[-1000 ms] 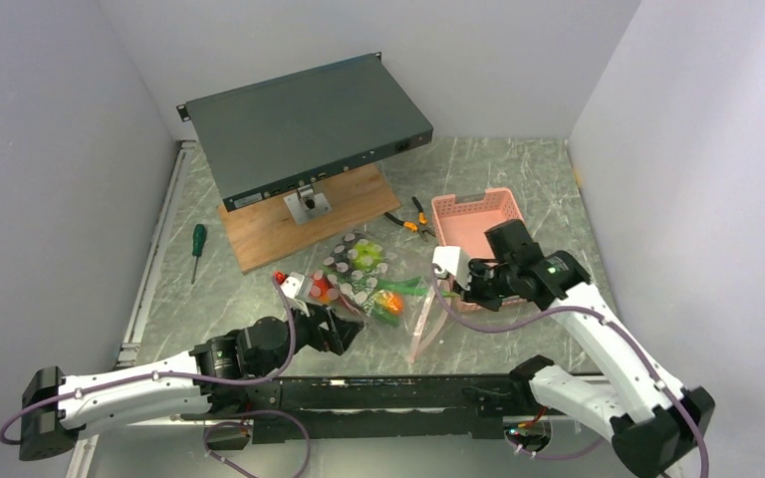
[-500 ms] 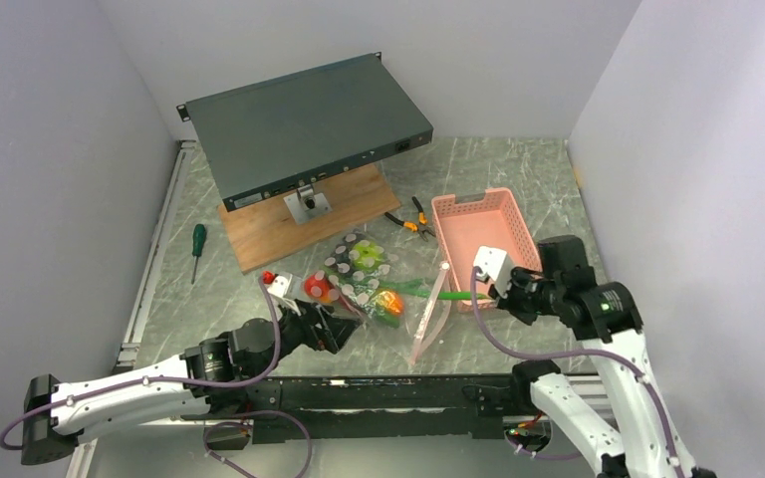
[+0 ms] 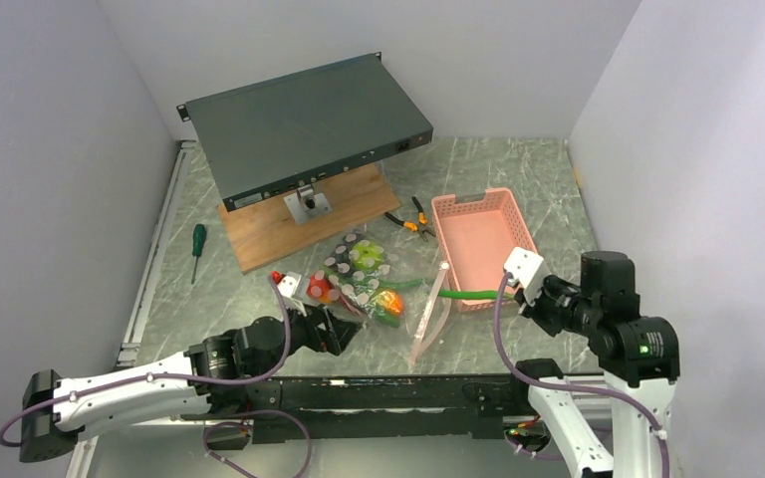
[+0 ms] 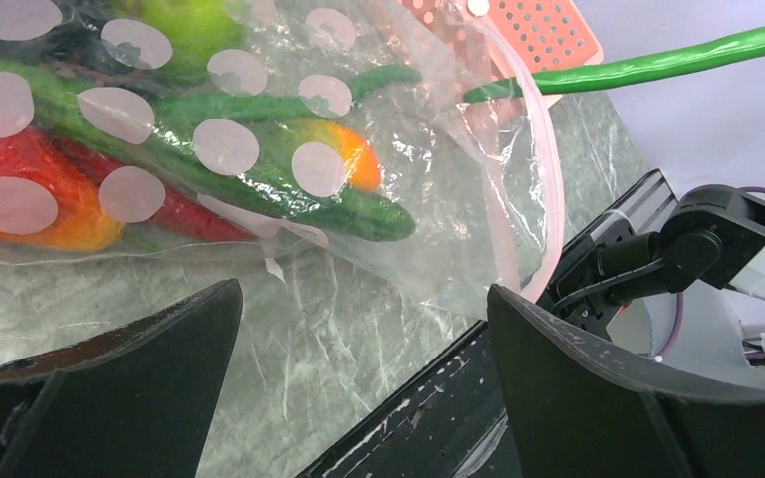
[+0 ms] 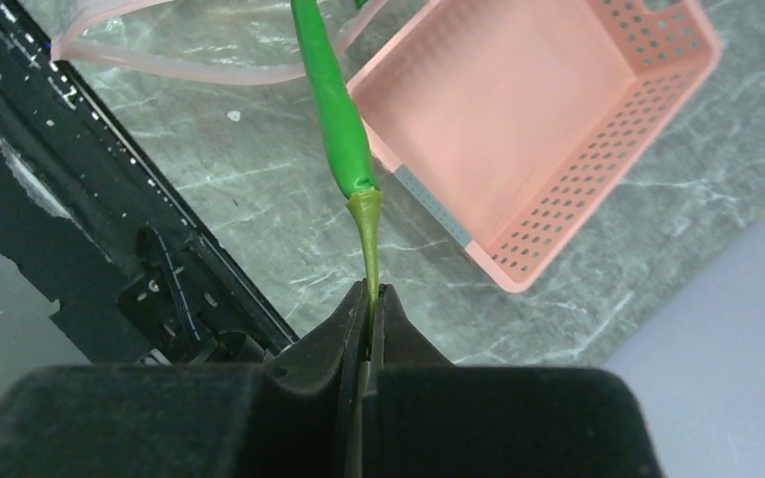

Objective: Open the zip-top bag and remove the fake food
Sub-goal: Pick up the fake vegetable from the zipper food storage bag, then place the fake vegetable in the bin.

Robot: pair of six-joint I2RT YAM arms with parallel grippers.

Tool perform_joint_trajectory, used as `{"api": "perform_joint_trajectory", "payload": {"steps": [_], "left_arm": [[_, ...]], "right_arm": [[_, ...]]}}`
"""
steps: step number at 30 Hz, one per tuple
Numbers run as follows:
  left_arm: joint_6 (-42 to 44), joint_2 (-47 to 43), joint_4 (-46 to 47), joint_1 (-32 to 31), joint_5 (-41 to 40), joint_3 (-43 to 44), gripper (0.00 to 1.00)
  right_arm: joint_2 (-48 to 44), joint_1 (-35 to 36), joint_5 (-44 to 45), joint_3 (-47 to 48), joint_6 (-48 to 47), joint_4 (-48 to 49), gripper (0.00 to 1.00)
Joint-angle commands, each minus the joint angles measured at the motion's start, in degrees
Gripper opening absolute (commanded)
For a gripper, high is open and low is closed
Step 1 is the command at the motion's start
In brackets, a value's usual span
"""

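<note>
Green and thin, the stem of a long pod [image 5: 334, 110] sits pinched between the closed fingers of the right gripper [image 5: 369, 299], which holds it above the table at the lower right of the overhead view. The pod [image 3: 473, 295] slopes down from the gripper [image 3: 514, 296] toward the centre of the frame, passing the near corner of the pink basket [image 3: 478, 239]. Its far tip is at the pink-edged mouth of the zip-top bag [image 3: 369, 279]. Whether the tip is inside the mouth cannot be told.

The bag lies flat on the marble table [image 3: 518, 169] at centre frame, with its mouth gaping toward the basket. Through the dotted plastic in the left wrist view show more green pods [image 4: 259, 174], red pieces [image 4: 20, 179], an orange-green mango [image 4: 344, 159] and a green apple [image 4: 194, 20].

The left gripper [image 3: 344, 329] hangs low at the bag's near edge. Its jaws are spread wide and hold nothing, with bare table between them [image 4: 359, 378].

Beyond the bag, toward the upper part of the overhead view, a grey rack unit [image 3: 309, 124] stands tilted on a wooden board [image 3: 299, 214]. Orange-handled pliers [image 3: 408, 221] lie between the board and the basket. A green-handled screwdriver [image 3: 197, 242] lies well apart at the left.
</note>
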Motion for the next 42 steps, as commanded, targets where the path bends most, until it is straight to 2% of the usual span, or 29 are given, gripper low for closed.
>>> {"api": "perform_joint_trajectory", "payload": {"steps": [1, 7, 15, 26, 36, 42], "left_arm": [[0.57, 1.46, -0.85, -0.27, 0.06, 4.41, 0.98], [1.95, 3.82, -4.76, -0.27, -0.06, 8.51, 0.98], [2.79, 5.79, -4.82, -0.29, 0.67, 9.86, 0.98], [4.28, 6.23, -4.12, -0.32, 2.82, 10.56, 0.98], [7.46, 5.59, -7.19, -0.27, 3.53, 11.92, 0.98], [10.23, 1.88, -7.17, -0.27, 3.89, 10.93, 0.98]], "right_arm": [[-1.61, -3.29, -1.42, 5.38, -1.89, -3.61, 0.0], [-4.56, -4.37, 4.39, 4.08, -1.62, -3.59, 0.0], [-3.92, -3.41, 9.6, 7.24, 0.74, -0.1, 0.0], [-3.09, -2.86, 19.14, -7.28, 6.03, 19.51, 0.0], [3.77, -3.25, 19.65, -17.09, 8.23, 32.92, 0.0], [9.69, -4.32, 17.8, -19.62, 11.72, 39.77, 0.0]]}}
